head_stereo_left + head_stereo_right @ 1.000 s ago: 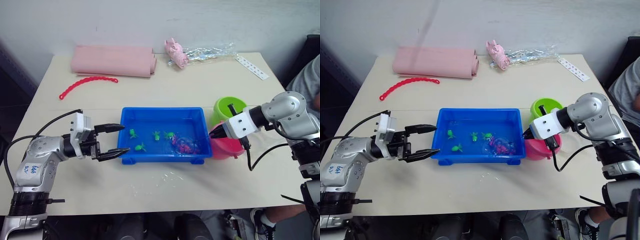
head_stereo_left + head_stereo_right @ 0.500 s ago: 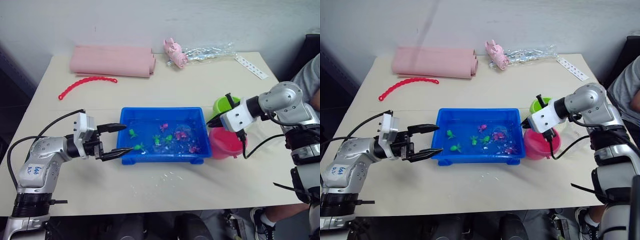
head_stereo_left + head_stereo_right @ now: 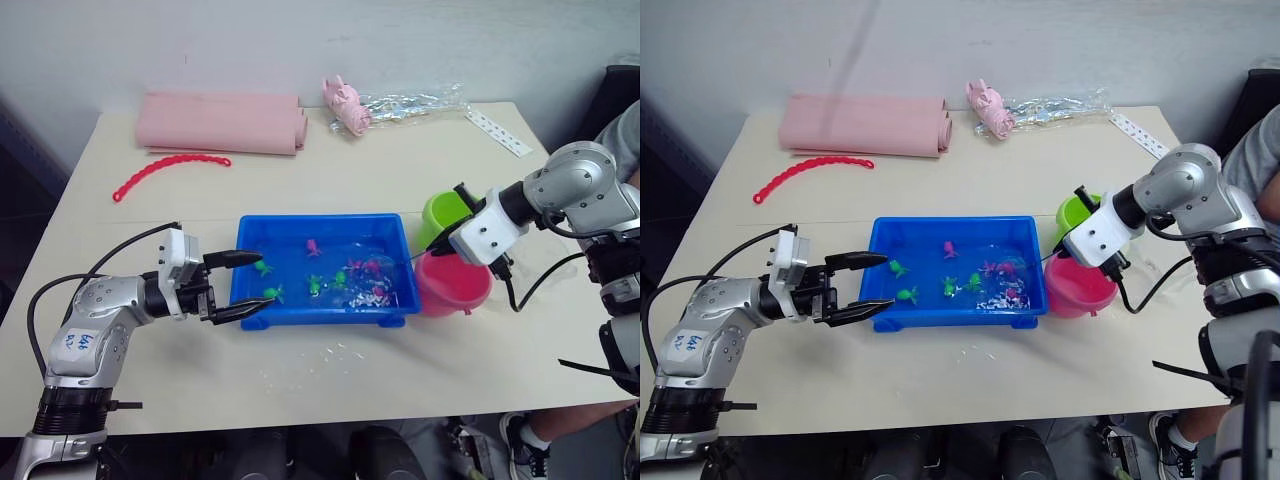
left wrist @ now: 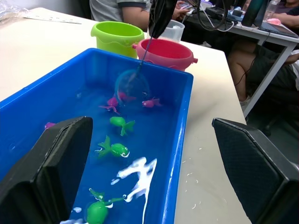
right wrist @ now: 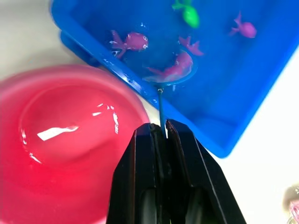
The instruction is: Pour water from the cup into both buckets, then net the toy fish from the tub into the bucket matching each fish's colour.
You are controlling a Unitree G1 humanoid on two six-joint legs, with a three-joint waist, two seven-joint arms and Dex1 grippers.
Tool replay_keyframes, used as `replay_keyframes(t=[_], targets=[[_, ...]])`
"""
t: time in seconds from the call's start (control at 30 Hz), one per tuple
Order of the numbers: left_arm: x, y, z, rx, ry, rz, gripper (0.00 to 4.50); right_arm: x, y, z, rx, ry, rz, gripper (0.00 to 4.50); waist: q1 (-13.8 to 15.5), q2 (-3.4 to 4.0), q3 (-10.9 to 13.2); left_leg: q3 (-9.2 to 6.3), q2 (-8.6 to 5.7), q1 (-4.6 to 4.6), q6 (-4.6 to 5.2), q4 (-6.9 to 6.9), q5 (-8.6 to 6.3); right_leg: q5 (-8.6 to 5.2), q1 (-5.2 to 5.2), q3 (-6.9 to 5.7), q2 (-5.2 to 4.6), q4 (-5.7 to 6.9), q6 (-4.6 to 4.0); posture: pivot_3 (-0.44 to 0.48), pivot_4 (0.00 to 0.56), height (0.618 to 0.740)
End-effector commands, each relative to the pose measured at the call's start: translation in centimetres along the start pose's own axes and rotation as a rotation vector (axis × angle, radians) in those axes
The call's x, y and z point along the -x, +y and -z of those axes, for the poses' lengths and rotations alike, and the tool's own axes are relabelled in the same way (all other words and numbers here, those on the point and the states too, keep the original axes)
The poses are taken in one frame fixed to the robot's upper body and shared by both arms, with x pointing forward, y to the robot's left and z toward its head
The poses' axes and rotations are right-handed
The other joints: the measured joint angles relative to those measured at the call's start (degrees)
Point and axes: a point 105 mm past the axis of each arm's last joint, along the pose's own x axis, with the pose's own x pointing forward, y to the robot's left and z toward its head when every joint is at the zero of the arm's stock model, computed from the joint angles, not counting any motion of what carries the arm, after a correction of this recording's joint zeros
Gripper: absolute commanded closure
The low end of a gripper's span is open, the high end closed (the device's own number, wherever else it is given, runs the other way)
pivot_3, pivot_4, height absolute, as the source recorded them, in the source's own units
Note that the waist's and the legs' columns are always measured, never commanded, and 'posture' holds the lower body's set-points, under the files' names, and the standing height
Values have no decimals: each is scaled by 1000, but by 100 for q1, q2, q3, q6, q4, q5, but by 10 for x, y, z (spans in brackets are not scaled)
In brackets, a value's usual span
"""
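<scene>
Gripping the thin handle of the net [image 5: 172, 74], the right gripper [image 5: 159, 133] is seen with its two black fingers pressed together on the wire above the pink bucket [image 3: 455, 283]. The net's ring is dipped into the right end of the blue tub [image 3: 320, 318], with a pink fish [image 5: 175, 64] lying at it. More toy fish, green [image 4: 121, 124] and pink [image 5: 131, 41], are scattered in the water. The tub is set near the middle of the pale tabletop [image 3: 300, 380], toward its front edge, and the pink bucket is placed just beside the tub's right end. The lime green bucket [image 3: 445, 213] is stood behind the pink one, toward the right edge. The left gripper [image 3: 238, 285] is held at the tub's left end, its fingers spread apart on either side of the tub's front left corner. Drops of water [image 3: 335, 352] are spilled on the tabletop in front of the tub. A folded pink cloth [image 3: 220, 122] is laid along the back edge, a red bead chain [image 3: 160, 170] in front of it near the left edge. A pink toy [image 3: 345, 105] and crumpled clear wrapping [image 3: 420, 103] are placed at the back edge, with a white strip [image 3: 497, 132] near the back right corner. A plain light wall [image 3: 300, 40] is seen behind the table. A seated person [image 4: 126, 10] is visible beyond the right edge.
</scene>
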Motion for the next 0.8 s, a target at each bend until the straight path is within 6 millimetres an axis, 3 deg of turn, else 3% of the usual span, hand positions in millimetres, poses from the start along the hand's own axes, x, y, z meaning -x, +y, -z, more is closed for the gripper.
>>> replay_keyframes(t=[0.03, 0.3, 0.43, 0.8], targets=[[1, 0, -8, -32, -17, -1, 23, 8, 8, 3, -12, 38, -82, 4500, 6, 0, 0, 0, 0, 0, 0, 0, 0, 0, 0, 0, 0, 0, 0, 0, 150, 740], [4, 0, -7, -34, -15, -14, 23, 3, 20, -1, -37, 22, -141, 4500, 57, 0, 0, -1, -1, 0, 1, 4, -1, 0, 1, 0, -2, -1, 0, 0, 150, 740], [5, 1, -7, -38, -15, -18, 23, -2, 19, -9, -151, -69, -106, 4500, 116, 0, 0, -2, -1, 0, 3, 7, -2, 0, 2, 0, -4, -2, 0, 0, 150, 740], [6, 0, -15, -98, -37, 21, 23, 10, 19, -9, -447, -215, -11, 4500, 105, 0, 0, -2, -2, -1, 3, 6, -2, 0, 1, -3, -5, -4, 0, 0, 150, 740]])
